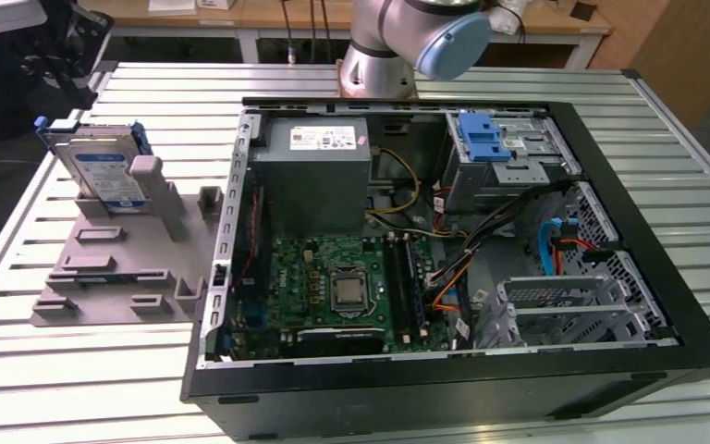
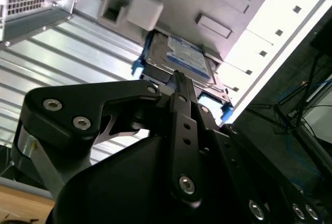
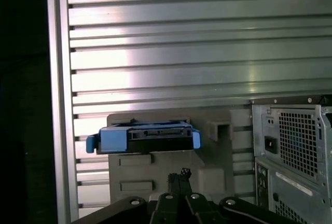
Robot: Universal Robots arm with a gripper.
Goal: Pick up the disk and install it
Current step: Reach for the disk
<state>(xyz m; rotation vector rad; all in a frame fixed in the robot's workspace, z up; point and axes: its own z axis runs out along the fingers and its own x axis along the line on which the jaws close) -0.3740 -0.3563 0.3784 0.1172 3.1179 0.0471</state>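
1. One disk (image 1: 99,171) shows in the exterior view. It stands tilted on edge in a grey fixture (image 1: 121,268) on the slatted worktop (image 1: 34,370), at the exterior view's left of the open computer case (image 1: 454,231) and apart from it. The arm (image 1: 398,42) rises behind the case.
2. In the second wrist view, the black end effector (image 2: 179,81) hangs near the disk (image 2: 181,58) without touching it. The disk's label faces outward, and blue frame corners show at its sides.
3. In the first wrist view, the disk (image 3: 145,137) is seen edge-on in its blue frame, seated in the fixture (image 3: 207,167) beside the case (image 3: 290,151). The end effector (image 3: 179,175) has its fingertips drawn together, gripping nothing, just short of the disk.
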